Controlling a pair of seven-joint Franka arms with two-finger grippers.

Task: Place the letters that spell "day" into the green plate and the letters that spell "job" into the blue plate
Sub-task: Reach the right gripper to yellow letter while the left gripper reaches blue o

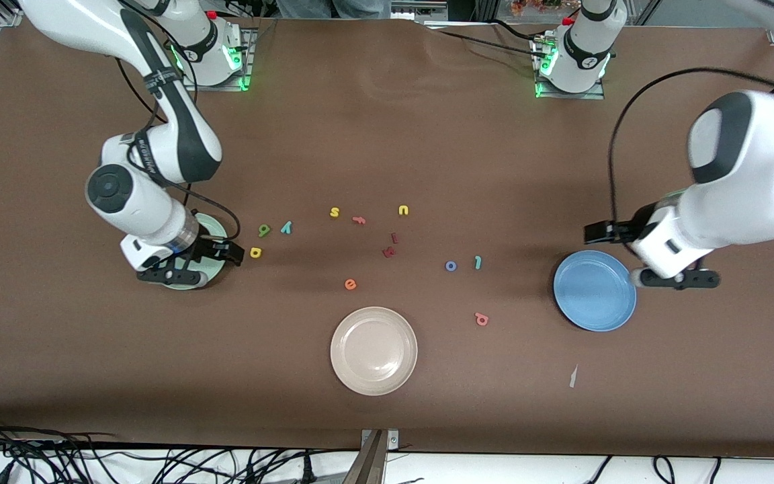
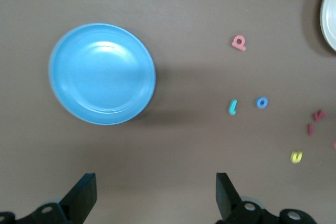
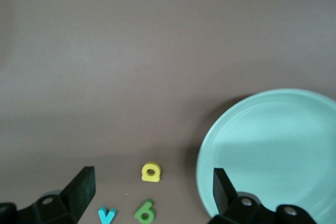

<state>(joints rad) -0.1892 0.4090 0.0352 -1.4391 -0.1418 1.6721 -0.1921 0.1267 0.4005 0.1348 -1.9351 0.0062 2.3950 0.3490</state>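
Note:
My right gripper (image 1: 200, 263) (image 3: 152, 183) hangs open over the edge of the green plate (image 1: 214, 230) (image 3: 273, 150), which it partly hides. Beside that plate lie the yellow letter (image 1: 256, 252) (image 3: 150, 172), the olive-green letter (image 1: 264, 230) (image 3: 145, 211) and the teal "y" (image 1: 285, 227) (image 3: 107, 215). The blue plate (image 1: 594, 290) (image 2: 102, 73) is bare. My left gripper (image 1: 676, 277) (image 2: 156, 192) stands open at its rim, holding nothing. The blue "o" (image 1: 451, 266) (image 2: 262, 102) and teal "j" (image 1: 477, 262) (image 2: 232, 107) lie side by side mid-table, and the salmon "b" (image 1: 482, 319) (image 2: 239, 42) lies nearer the front camera.
A beige plate (image 1: 373, 350) sits near the front edge. An orange "e" (image 1: 350, 284), dark red letters (image 1: 388, 252), a yellow "s" (image 1: 334, 212), an orange letter (image 1: 359, 220) and a yellow "u" (image 1: 403, 210) are scattered mid-table. A paper scrap (image 1: 573, 376) lies near the blue plate.

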